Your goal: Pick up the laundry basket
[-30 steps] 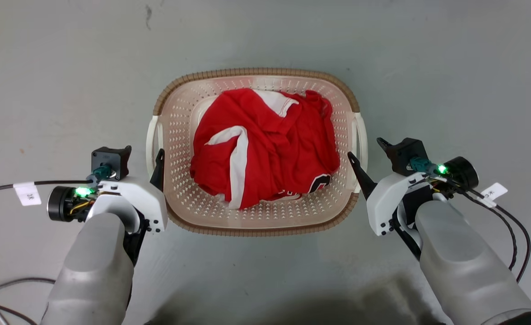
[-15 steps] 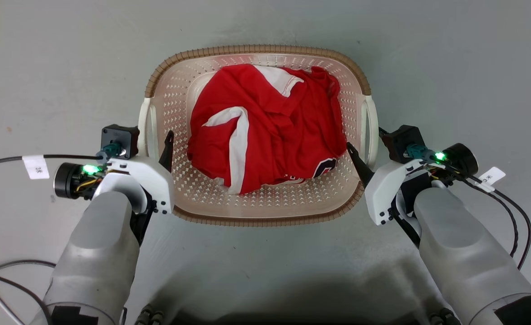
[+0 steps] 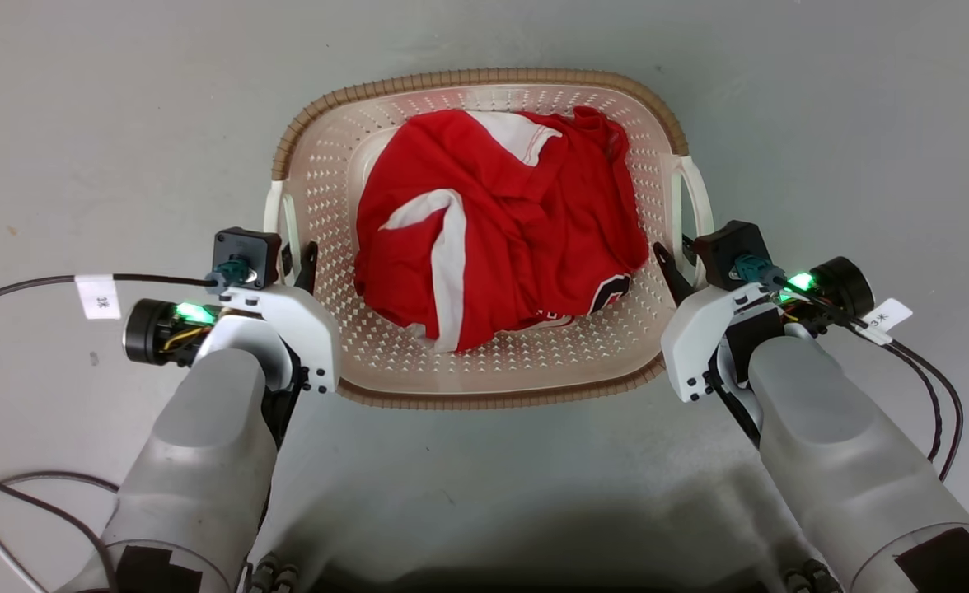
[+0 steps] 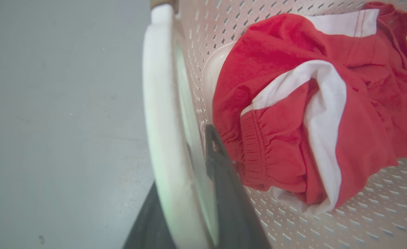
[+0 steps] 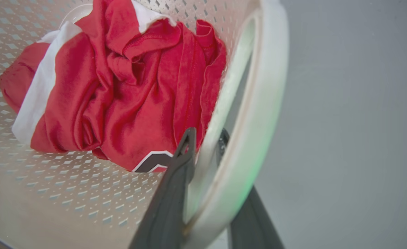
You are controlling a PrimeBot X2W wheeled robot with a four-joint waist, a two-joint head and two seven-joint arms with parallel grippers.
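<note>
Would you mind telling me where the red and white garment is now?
In the head view the garment lies bunched inside the laundry basket, centred between the left gripper and right gripper.

1. The laundry basket (image 3: 484,375) is cream-white perforated plastic, a rounded rectangle with a brown ribbed rim (image 3: 484,77) and white loop handles on its two short sides.
2. It sits upright and open-topped over the grey floor (image 3: 122,123), long sides across the head view. Whether its base touches the floor cannot be told.
3. A crumpled red-and-white garment (image 3: 493,239) lies inside, covering most of the bottom.
4. The left gripper (image 3: 295,259) grips it at the left handle (image 3: 275,218), one finger inside the wall and one outside.
5. The right gripper (image 3: 672,251) grips it the same way at the right handle (image 3: 699,193).
</note>
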